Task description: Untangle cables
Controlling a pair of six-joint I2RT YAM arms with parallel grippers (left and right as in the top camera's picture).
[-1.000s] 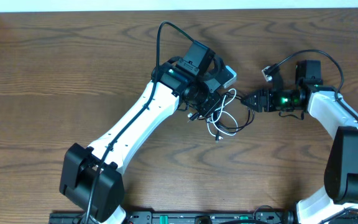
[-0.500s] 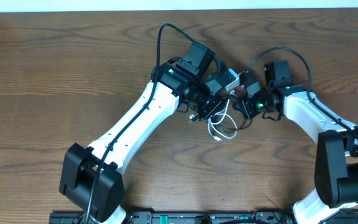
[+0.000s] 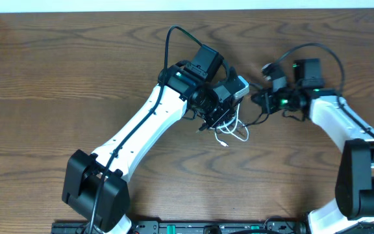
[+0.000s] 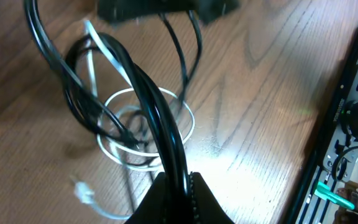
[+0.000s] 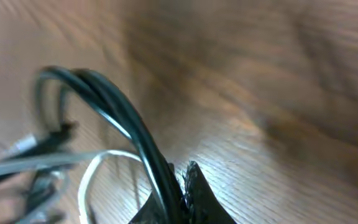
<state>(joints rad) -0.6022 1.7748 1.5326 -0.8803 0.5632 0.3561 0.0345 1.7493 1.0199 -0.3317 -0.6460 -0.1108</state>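
At the bottom of the left wrist view, the left gripper [image 4: 178, 190] is pressed together and pinches the black cable [image 4: 156, 106]. Just past it, the white cable [image 4: 104, 45] lies in a loop on the tabletop [image 4: 260, 93], and black loops run through it. The small white plug [image 4: 82, 193] lies at the lower left. Low in the right wrist view, the right gripper [image 5: 180, 194] is also pinching the black cable. From above, the knot sits in the middle of the frame, between the two grippers. I think the best way now is to pull the grippers apart slowly. Lifting the black cable a little may let the white loop slip off. Pulling fast could make the knot tight.
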